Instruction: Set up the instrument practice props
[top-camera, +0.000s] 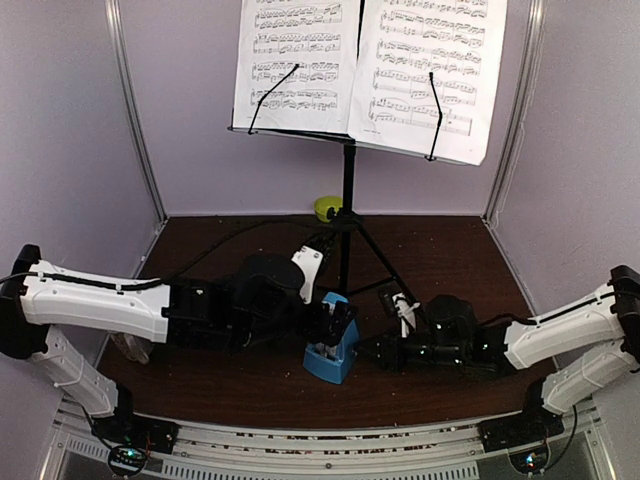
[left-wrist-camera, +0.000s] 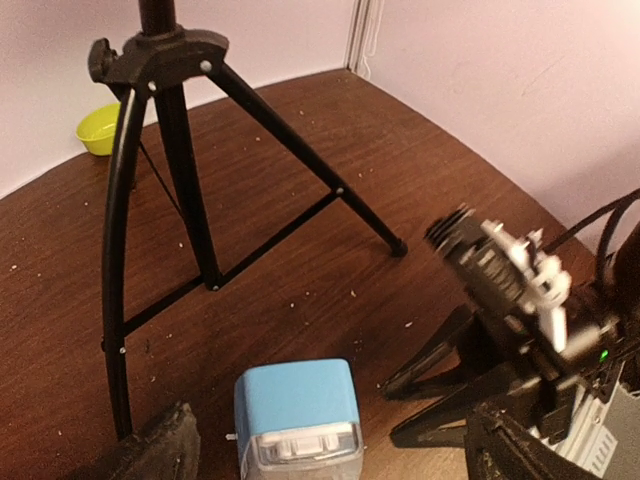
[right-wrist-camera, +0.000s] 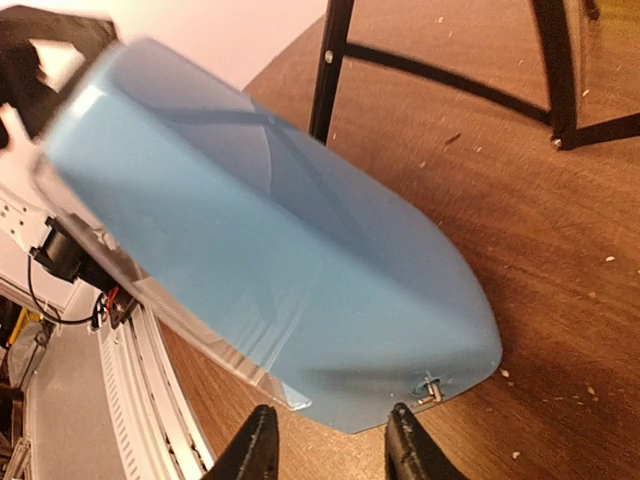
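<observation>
Overhead first: the music stand (top-camera: 348, 200) is up at the back of the table (top-camera: 200, 395), tripod legs planted on the dark wood. Both sheet-music pages (top-camera: 300, 60) sit side by side on its desk, each pinned by a thin black retaining arm. A lime-green bowl (top-camera: 327, 207) peeks out behind the pole, by the back wall. The blue metronome (top-camera: 331, 358) stands on the table just in front of the tripod, between my two arms. The left gripper (top-camera: 340, 322) reaches in from the left and hangs right over the metronome's top. The right gripper (top-camera: 378, 350) comes in low from the right, just beside the metronome's base.

Left wrist camera: I'm looking down on the metronome's blue top and its clear front. My two left fingers (left-wrist-camera: 155, 450) are spread wide, one on each side of it. Bare wood shows between each finger and the metronome, so nothing is pinched. Beyond it I see the tripod legs, the bowl in the far corner, and the right arm's black fingers splayed apart, aimed at the metronome.

Right wrist camera: the metronome fills the frame, large and blurred, with its clear cover along the lower left. My right fingertips (right-wrist-camera: 258, 445) are parted at the bottom edge. The metronome's near corner sits just at the gap between them, and I can't tell whether they touch it.
</observation>
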